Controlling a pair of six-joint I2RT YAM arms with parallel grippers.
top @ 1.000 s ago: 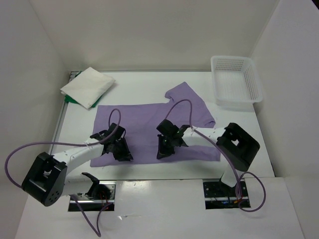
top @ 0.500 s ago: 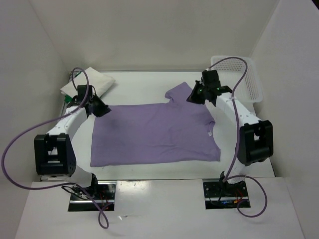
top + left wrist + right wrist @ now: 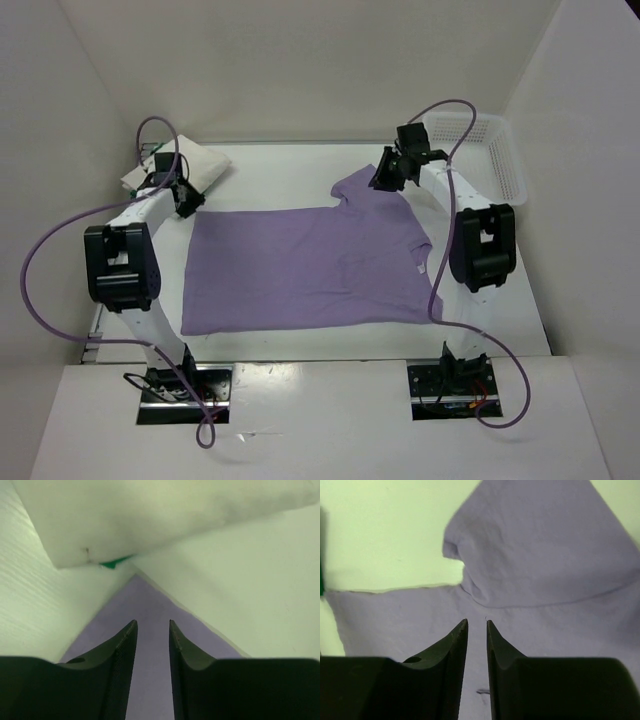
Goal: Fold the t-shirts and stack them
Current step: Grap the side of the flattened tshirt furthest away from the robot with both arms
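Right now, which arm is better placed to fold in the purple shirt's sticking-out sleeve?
Probably right. The right arm has its jaws at that sleeve; the left arm sits at the purple shirt's opposite far corner, beside the folded white shirt.

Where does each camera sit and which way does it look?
Top: high above, looking down at the table; left arm and right arm show.
Left wrist: on its arm, faces the purple shirt and white shirt; left tool shows.
Right wrist: on its arm, faces the purple shirt sleeve; right tool shows.
All share the purple shirt.
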